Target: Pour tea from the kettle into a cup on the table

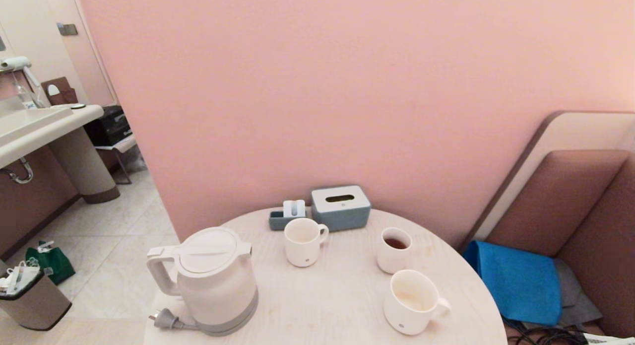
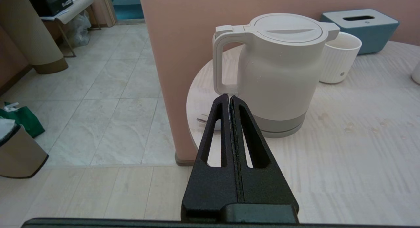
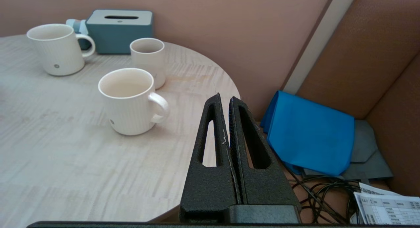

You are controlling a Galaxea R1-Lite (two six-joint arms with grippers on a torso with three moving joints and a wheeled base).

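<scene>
The white kettle [image 1: 213, 280] [image 2: 279, 73] stands lid shut on the round pale table [image 1: 322, 305], at its front left, handle turned left. The cup [image 1: 404, 317] [image 3: 129, 113], a wide cream mug with a grey dot, sits at the front right with a pale film of tea [image 1: 411, 300] in its bottom. Neither arm shows in the head view. My left gripper [image 2: 229, 96] is shut and empty, short of the kettle's handle. Also shut and empty, my right gripper [image 3: 224, 96] hangs off the table's right edge, beside the cup.
A second handled mug [image 1: 302, 250] and a handleless tumbler [image 1: 389, 260] holding dark tea stand behind. A grey tissue box [image 1: 341, 208] sits against the pink wall. The kettle's plug [image 1: 166, 319] lies at the left edge. A bench with a blue cloth [image 1: 516, 280] stands right.
</scene>
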